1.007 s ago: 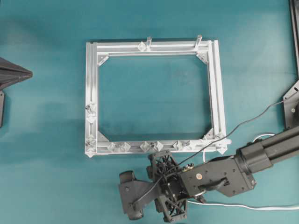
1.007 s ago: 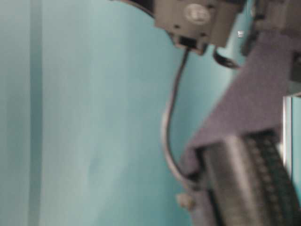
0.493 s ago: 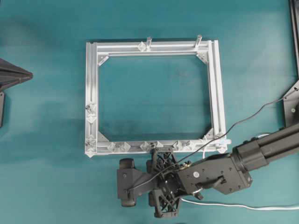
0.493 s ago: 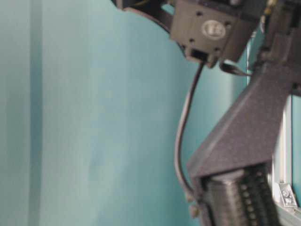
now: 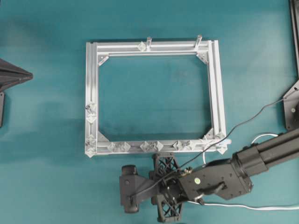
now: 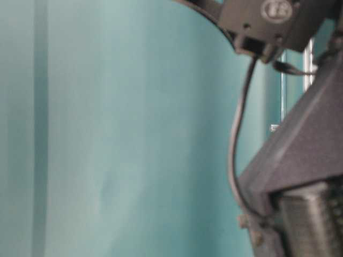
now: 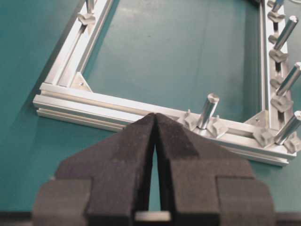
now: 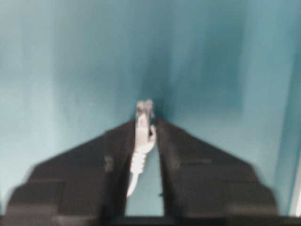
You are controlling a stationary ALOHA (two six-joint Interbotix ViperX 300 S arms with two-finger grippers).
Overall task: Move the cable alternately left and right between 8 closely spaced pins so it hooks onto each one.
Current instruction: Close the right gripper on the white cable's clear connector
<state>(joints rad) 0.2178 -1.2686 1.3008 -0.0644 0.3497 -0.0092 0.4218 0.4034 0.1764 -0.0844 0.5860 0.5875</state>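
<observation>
The right wrist view shows my right gripper (image 8: 146, 123) shut on the small whitish plug of the cable (image 8: 144, 117), which stands out past the fingertips over bare teal table. From above, that gripper (image 5: 164, 189) hangs just in front of the silver frame's (image 5: 92, 84) bottom rail. The white cable (image 5: 243, 206) trails off to the right under the arm. The pins (image 5: 152, 146) sit in close pairs along the bottom rail and the lower left rail. My left gripper (image 7: 154, 116) is shut and empty, its tips meeting well short of the frame's left rail. The pins (image 7: 282, 101) also line the rail on that view's right.
Two taller grey posts (image 5: 149, 42) (image 5: 198, 39) stand on the frame's far rail. A thin dark wire (image 5: 247, 119) runs from the right arm up to the right edge. The left arm (image 5: 11, 74) sits at the table's left edge. The table-level view is blocked by the right arm (image 6: 300, 176).
My right gripper's jaws have closed from wide open onto the cable's plug. The right arm has moved down a little. The left arm has not moved.
</observation>
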